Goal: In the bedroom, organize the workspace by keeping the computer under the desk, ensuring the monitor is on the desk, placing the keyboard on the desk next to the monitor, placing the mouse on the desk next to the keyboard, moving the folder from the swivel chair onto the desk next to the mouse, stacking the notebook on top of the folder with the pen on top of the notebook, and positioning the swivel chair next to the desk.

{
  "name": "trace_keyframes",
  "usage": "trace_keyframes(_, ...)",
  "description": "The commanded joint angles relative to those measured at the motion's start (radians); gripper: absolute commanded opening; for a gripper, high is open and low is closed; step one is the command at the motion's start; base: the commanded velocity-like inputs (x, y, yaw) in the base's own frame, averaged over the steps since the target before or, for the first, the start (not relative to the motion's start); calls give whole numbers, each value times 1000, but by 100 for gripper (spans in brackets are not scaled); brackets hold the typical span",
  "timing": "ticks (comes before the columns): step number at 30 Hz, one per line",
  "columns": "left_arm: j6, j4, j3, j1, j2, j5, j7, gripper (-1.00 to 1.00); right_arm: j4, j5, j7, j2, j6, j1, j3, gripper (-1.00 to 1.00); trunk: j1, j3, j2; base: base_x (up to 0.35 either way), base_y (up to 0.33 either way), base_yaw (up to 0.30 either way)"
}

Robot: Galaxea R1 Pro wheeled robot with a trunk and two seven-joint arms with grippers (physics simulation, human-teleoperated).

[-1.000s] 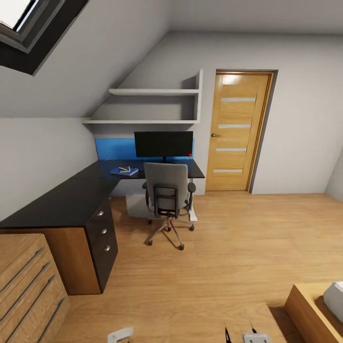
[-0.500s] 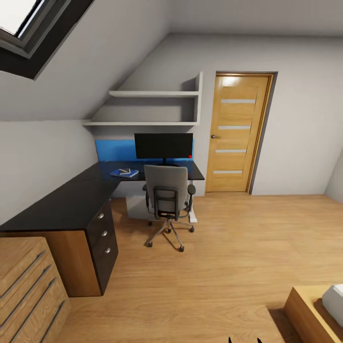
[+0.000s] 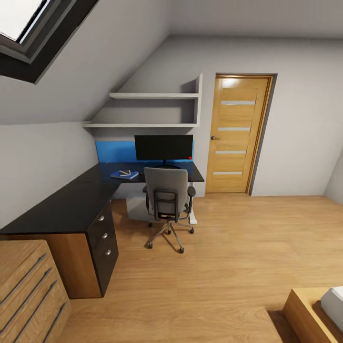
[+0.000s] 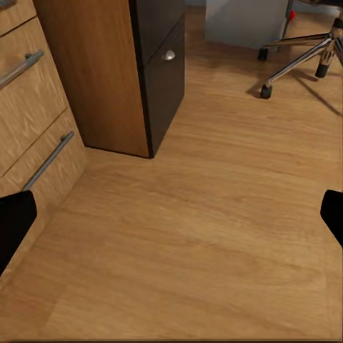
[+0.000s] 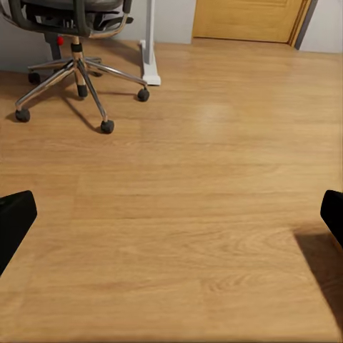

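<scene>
The desk [image 3: 71, 200] sits at about 10 o'clock, with the monitor [image 3: 163, 146] at its far end. The blue folder [image 3: 125, 175] lies on the desk with small things on top, too far off to name. The chair [image 3: 166, 193] is pushed up to the desk at 12 o'clock. Both pincers [image 4: 171, 214] [image 5: 171, 214] are spread wide and hold nothing. Rolling in too fast could bump the chair and send it sliding away
</scene>
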Motion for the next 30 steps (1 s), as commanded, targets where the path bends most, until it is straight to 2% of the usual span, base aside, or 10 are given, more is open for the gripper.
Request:
trace_keyframes(1, -1, 0, -9, 3, -1, -1, 9, 100, -1, 0, -8, 0, -3, 0, 7, 100, -4, 2, 7, 0, 0, 0)
trace_keyframes(17, -1, 0, -11, 7, -2, 0, 7, 100, -13, 2, -8, -1, -3, 0, 5, 100, -65, 52, 119, 0, 0, 0)
trace_keyframes(30, -1, 1, -10, 6, 1, 1, 9, 100, -5, 3, -5, 2, 7, 0, 8, 100, -65, 52, 119, 0, 0, 0)
